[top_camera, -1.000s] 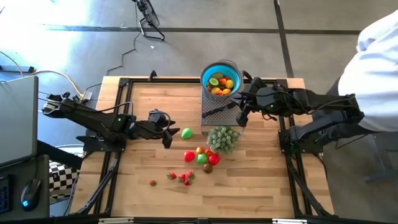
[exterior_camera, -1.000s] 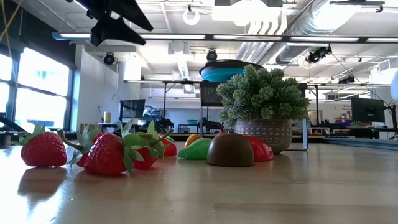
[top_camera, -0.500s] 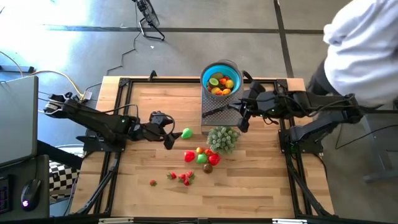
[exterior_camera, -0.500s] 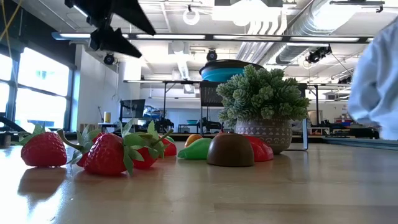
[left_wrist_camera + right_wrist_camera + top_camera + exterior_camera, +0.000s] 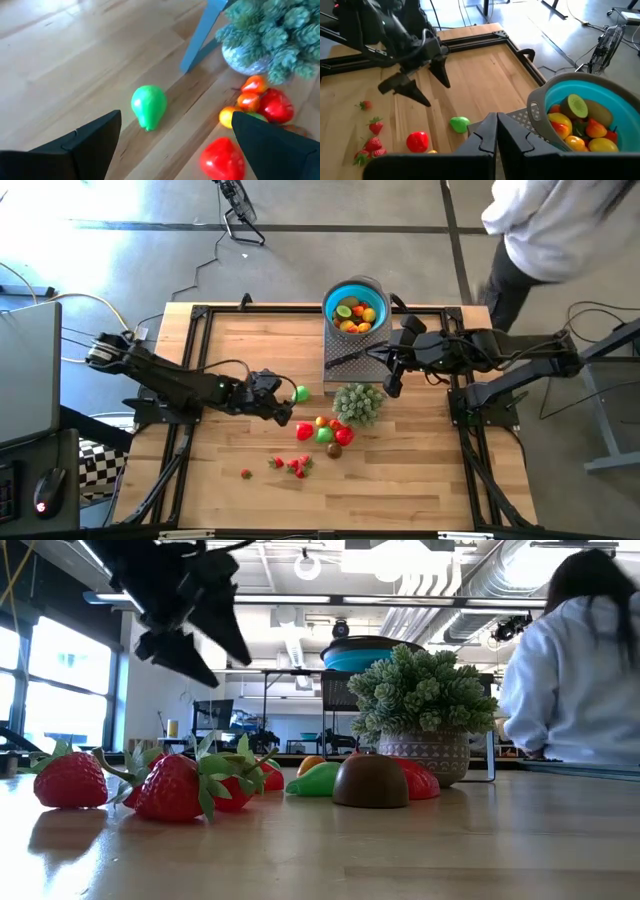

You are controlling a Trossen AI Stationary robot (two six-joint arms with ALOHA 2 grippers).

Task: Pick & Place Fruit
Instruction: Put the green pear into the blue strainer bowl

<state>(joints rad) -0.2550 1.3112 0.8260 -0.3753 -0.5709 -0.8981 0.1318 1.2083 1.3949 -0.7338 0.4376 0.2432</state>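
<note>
The fruit is lying in groups around the pale green bushy plant [image 5: 358, 402]; a green pear [image 5: 300, 393] is resting alone on its side on the tabletop [image 5: 230, 345], to the plant's left; a tight cluster is sitting just below the plant, with a red fruit [image 5: 305, 431], a small yellow and an orange piece, a green one [image 5: 324, 435], another red one [image 5: 344, 437] and a brown one [image 5: 335, 450]; strawberries [image 5: 297, 466] are lying farther below, and a single small red berry [image 5: 246, 473] is lying apart to their left; above the plant, several yellow, orange and green pieces [image 5: 355, 316] are piling inside the blue bowl [image 5: 333, 296].
</note>
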